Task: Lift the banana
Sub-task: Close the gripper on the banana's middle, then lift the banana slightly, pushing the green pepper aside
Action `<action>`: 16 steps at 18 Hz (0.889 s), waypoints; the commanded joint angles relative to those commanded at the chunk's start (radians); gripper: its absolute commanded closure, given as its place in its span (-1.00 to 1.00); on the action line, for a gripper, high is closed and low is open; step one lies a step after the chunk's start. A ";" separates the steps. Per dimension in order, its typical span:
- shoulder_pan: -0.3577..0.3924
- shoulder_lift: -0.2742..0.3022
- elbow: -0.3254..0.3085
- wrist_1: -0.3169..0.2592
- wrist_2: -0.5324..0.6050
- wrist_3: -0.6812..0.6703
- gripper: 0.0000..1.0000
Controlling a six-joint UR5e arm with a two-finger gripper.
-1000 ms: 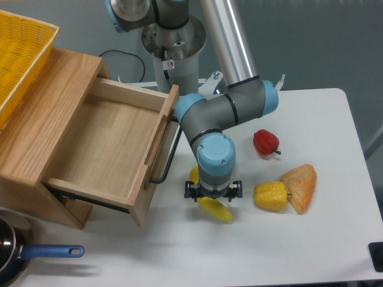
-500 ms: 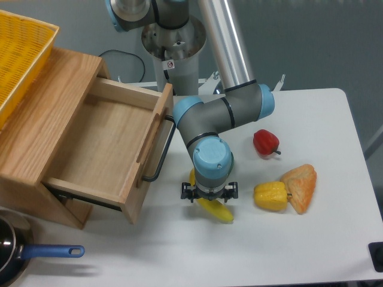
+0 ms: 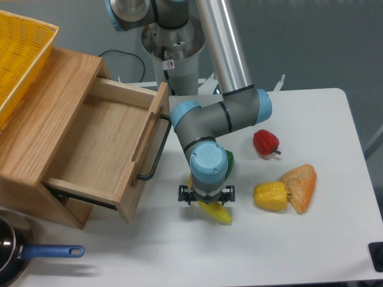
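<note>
The banana [image 3: 216, 213] is a long yellow curved toy lying on the white table just below the arm's wrist; only its lower end and a bit of its upper end by the wrist show. My gripper [image 3: 206, 202] points straight down over its middle, with the fingers [image 3: 224, 194] either side of it. The fingertips are open, not closed on the banana. The banana looks to be resting on the table.
An open wooden drawer [image 3: 96, 140] with a black handle [image 3: 152, 152] is to the left. A yellow bell pepper [image 3: 270, 195], an orange wedge [image 3: 301, 186] and a red pepper [image 3: 266, 142] lie to the right. A green object [image 3: 229, 162] peeks from behind the wrist. A pan handle [image 3: 51, 252] is at the front left.
The gripper and the banana under it have shifted a little to the left and toward the front. The drawer has slid further in, its handle moving left.
</note>
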 joint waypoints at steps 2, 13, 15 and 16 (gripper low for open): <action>0.011 -0.005 0.015 -0.002 0.000 0.018 -0.74; 0.037 -0.028 0.017 -0.002 0.002 0.086 -0.11; 0.037 -0.028 0.023 -0.003 0.002 0.094 -0.08; 0.037 -0.026 0.023 -0.003 0.002 0.097 -0.07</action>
